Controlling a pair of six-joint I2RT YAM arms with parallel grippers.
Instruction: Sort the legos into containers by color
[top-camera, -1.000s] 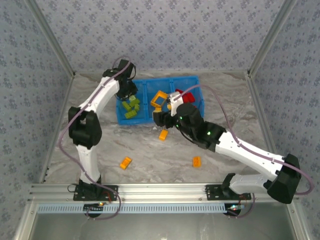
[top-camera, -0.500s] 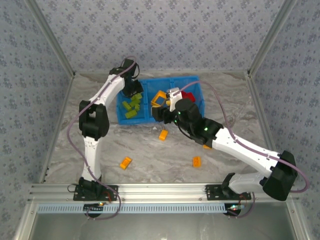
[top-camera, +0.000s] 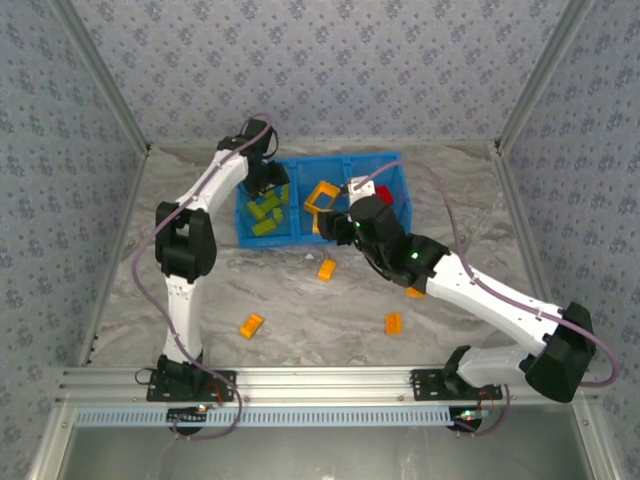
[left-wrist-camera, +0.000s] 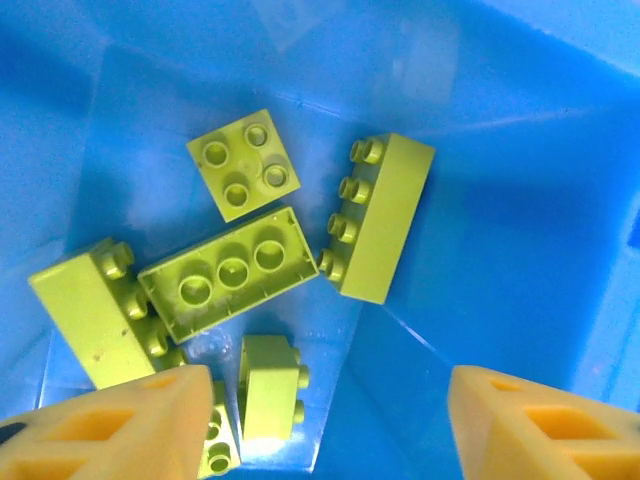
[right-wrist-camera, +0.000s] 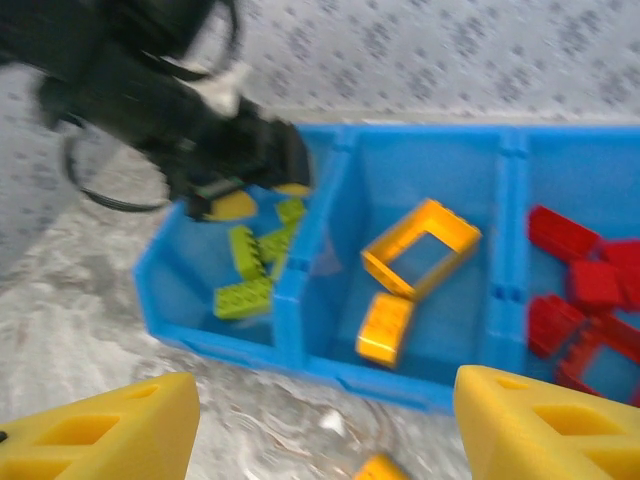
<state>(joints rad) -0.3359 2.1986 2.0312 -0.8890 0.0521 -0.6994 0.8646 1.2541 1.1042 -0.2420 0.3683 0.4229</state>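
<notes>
Three side-by-side compartments in one bright blue rectangular plastic bin (top-camera: 300, 163), set far-centre on marbled grey tabletop (top-camera: 300, 300).

Left compartment: lime green plastic bricks (left-wrist-camera: 235, 272), six counted from the left wrist camera, loose on the floor, several touching, one flipped hollow side up.

Middle compartment: orange hollow rectangular frame (right-wrist-camera: 422, 247), lying askew, with one orange block (right-wrist-camera: 384, 328) just near of it.

Right compartment: red bricks (right-wrist-camera: 575, 285), heaped together.

Left gripper (left-wrist-camera: 322, 425) hanging over the green compartment, yellow fingers (left-wrist-camera: 110, 430) spread apart, nothing between them.

Right gripper (right-wrist-camera: 325, 430) at near side of bin, level with middle compartment, above the tabletop. Jaws spread wide, nothing gripped.

Loose on the tabletop: small orange brick (top-camera: 327, 269) just near of bin, below the middle compartment. Second orange brick (top-camera: 251, 325) further near and left. Third orange brick (top-camera: 393, 322) further near and right, beside the right arm. All three well apart from each other.
</notes>
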